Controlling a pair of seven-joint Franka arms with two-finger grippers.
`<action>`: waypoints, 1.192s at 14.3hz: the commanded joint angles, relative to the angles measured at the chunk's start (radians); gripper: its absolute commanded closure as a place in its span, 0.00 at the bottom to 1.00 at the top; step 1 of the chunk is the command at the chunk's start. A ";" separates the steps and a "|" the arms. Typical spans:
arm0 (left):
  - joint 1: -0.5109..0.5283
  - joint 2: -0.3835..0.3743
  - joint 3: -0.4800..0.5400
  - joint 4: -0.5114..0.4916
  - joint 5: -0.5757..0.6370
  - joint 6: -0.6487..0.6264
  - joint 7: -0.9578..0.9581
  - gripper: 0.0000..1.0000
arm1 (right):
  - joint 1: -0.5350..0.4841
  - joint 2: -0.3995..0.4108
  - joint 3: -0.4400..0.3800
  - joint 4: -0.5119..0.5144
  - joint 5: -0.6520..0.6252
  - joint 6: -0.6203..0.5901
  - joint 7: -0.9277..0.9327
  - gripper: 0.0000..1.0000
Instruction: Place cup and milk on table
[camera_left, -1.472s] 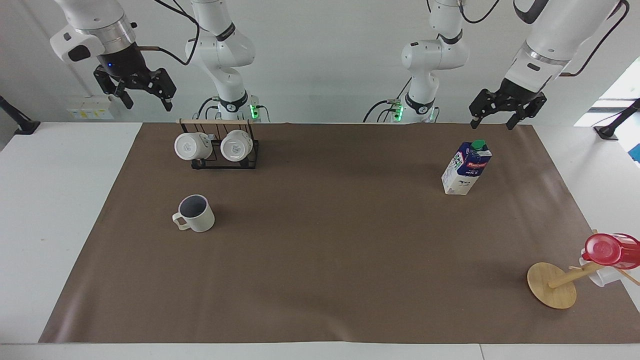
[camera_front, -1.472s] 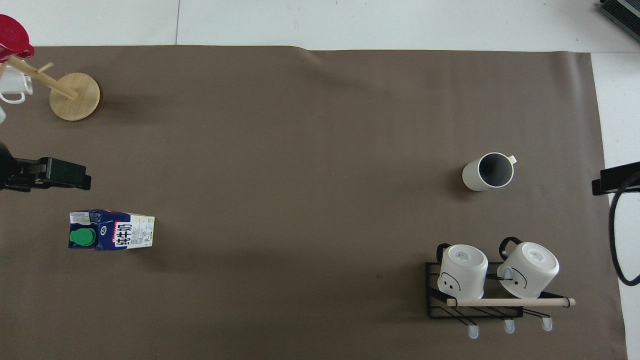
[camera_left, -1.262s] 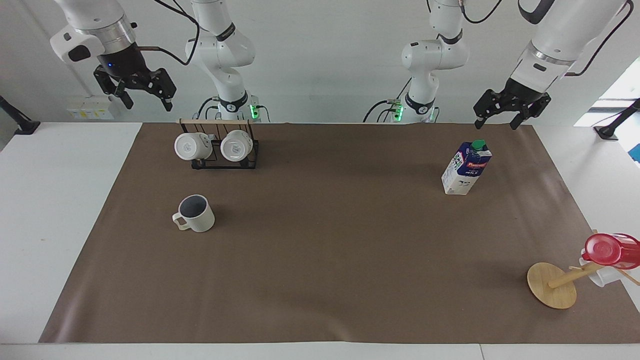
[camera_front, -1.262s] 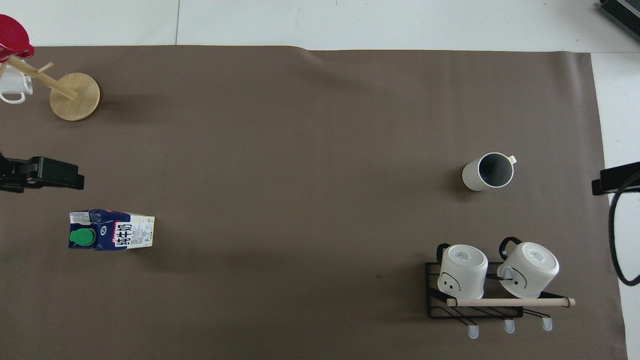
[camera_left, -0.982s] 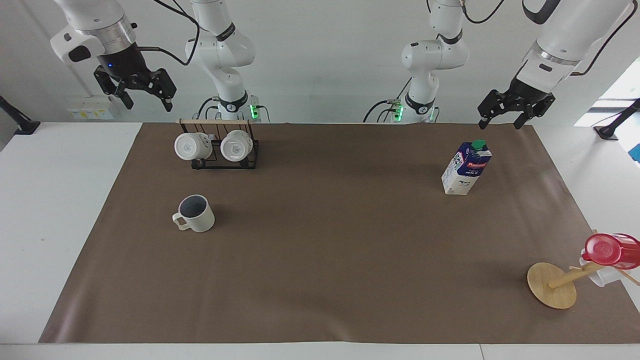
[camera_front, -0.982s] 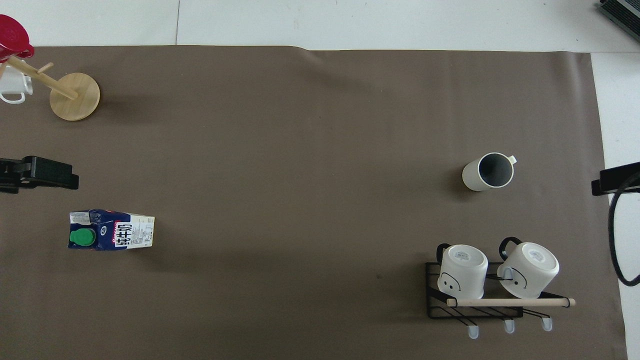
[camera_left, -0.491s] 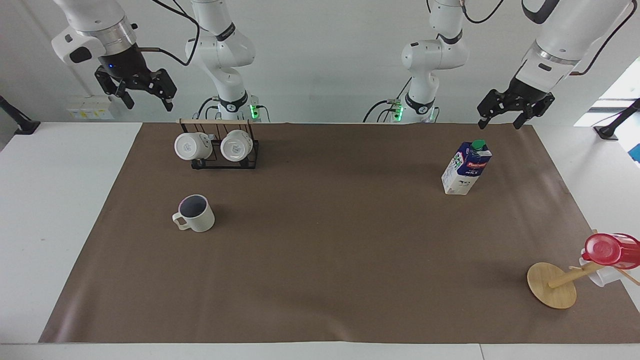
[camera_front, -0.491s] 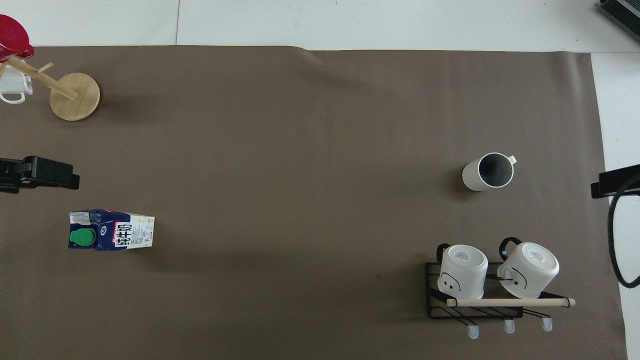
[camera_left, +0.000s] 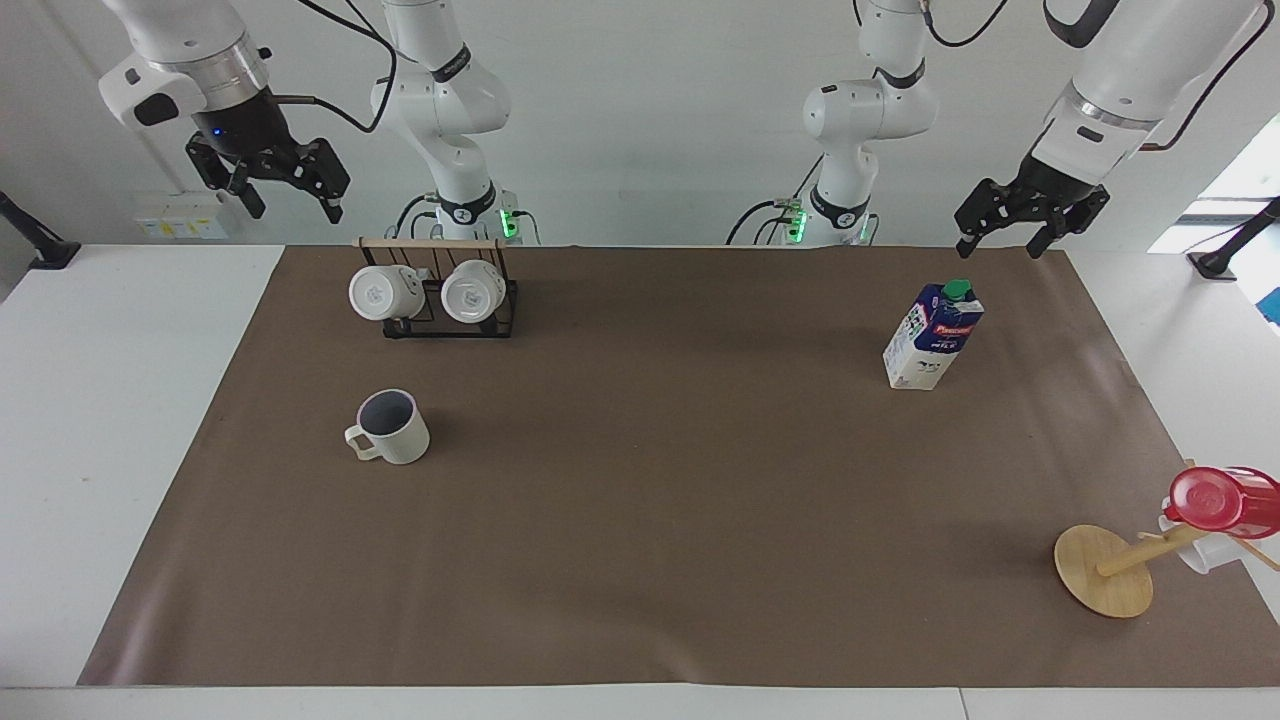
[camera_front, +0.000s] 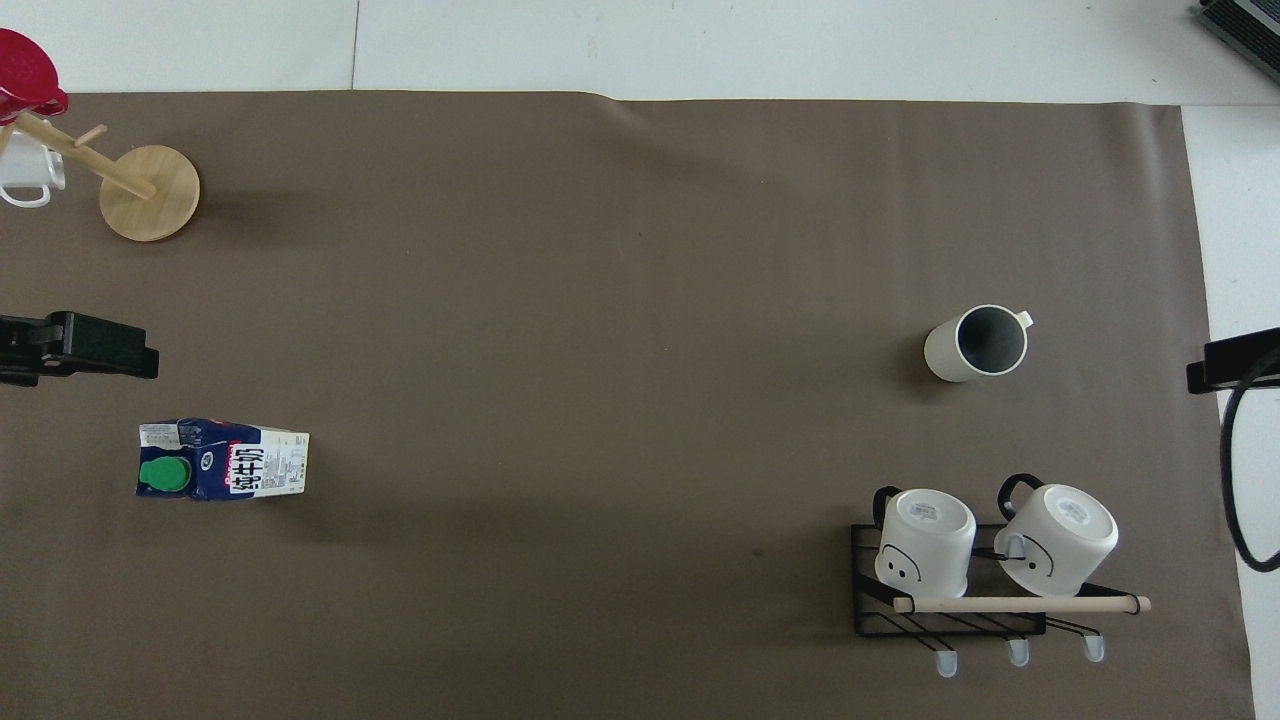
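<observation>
Facing view: both grippers, left (camera_left: 1004, 243) and right (camera_left: 292, 203), hanging raised with jaws spread, empty; cup (camera_left: 392, 428) and milk (camera_left: 932, 335) standing on bench (camera_left: 120, 400); carton looking light, crushable, so grip mid-body.

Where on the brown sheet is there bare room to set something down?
The widest bare stretch of the brown sheet lies between the cup and the milk. It is clear of the mug rack and the wooden mug tree.

glossy white jointed arms, black cables, green base lights, black grippers
</observation>
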 joint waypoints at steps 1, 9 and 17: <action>0.010 -0.004 -0.009 0.018 0.002 -0.024 0.003 0.00 | -0.006 -0.024 0.001 -0.031 0.002 0.025 -0.016 0.00; -0.008 -0.004 -0.029 0.021 0.040 -0.059 0.006 0.00 | 0.008 -0.017 0.002 -0.060 0.004 0.054 -0.013 0.00; -0.011 -0.004 -0.032 0.024 0.033 -0.050 0.008 0.00 | 0.078 0.066 0.002 -0.247 0.007 0.364 -0.012 0.00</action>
